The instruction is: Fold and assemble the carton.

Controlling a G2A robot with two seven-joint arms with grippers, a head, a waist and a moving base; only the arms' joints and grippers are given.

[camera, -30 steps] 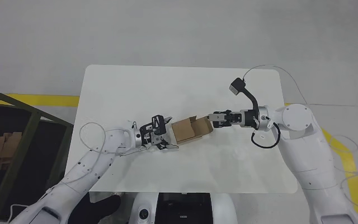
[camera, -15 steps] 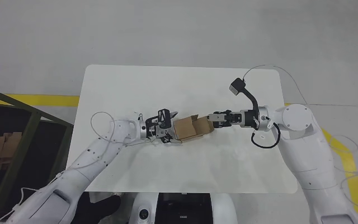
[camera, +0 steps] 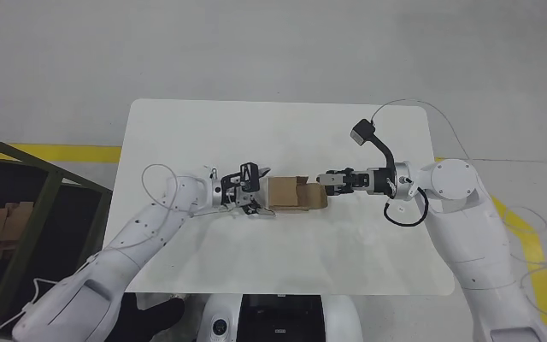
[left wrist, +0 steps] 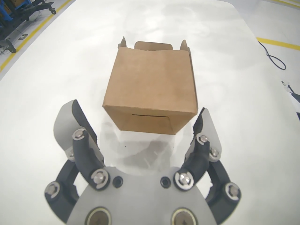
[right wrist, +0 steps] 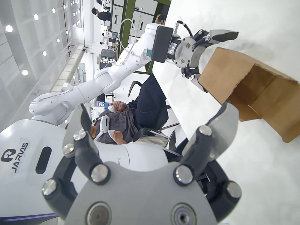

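A small brown carton lies on its side in the middle of the white table. Its closed end with a tuck slot faces my left gripper, which is open with a finger on either side of that end. In the top view the left gripper sits against the carton's left end. The carton's open end with loose flaps faces my right gripper, also open and holding nothing. One right finger stands close by a flap. The right gripper is at the carton's right end.
A green rack holding brown boxes stands off the table's left side. A thin cable loops over the table's far right corner. Bare table surface surrounds the carton on all sides.
The left gripper swung in toward the carton's closed end, and the carton turned from a slant to lie straight between the two grippers. The right arm stayed put.
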